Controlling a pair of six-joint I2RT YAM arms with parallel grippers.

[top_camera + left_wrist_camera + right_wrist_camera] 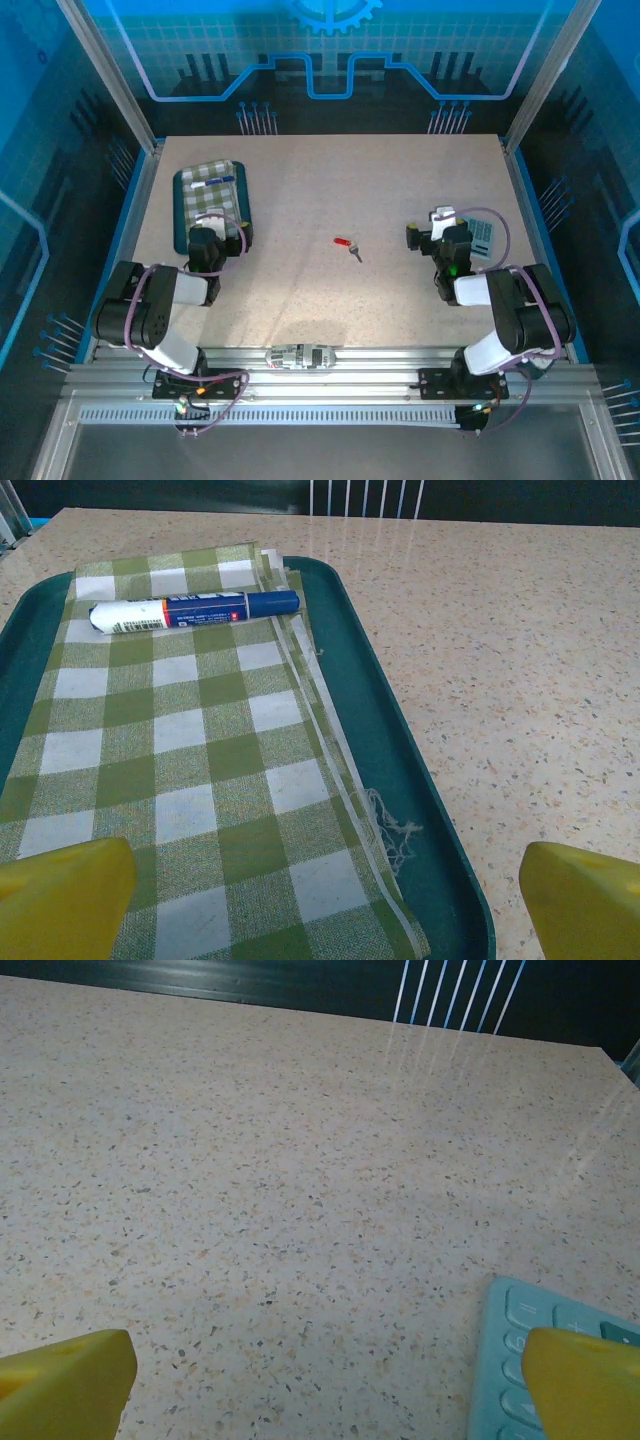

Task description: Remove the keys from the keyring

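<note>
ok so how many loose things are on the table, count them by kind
tray: 1
checked cloth: 1
marker: 1
key on keyring with red tag: 1
calculator: 1
total: 5

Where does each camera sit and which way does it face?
Top external: above, behind the robot, looking down at the speckled table; left arm and right arm show.
Left wrist: on the left arm, facing forward over a dark green tray; open left pincer below.
Right wrist: on the right arm, facing forward, low over the table; open right pincer, pale blue calculator.
Shared: top and left wrist both show the tray.
</note>
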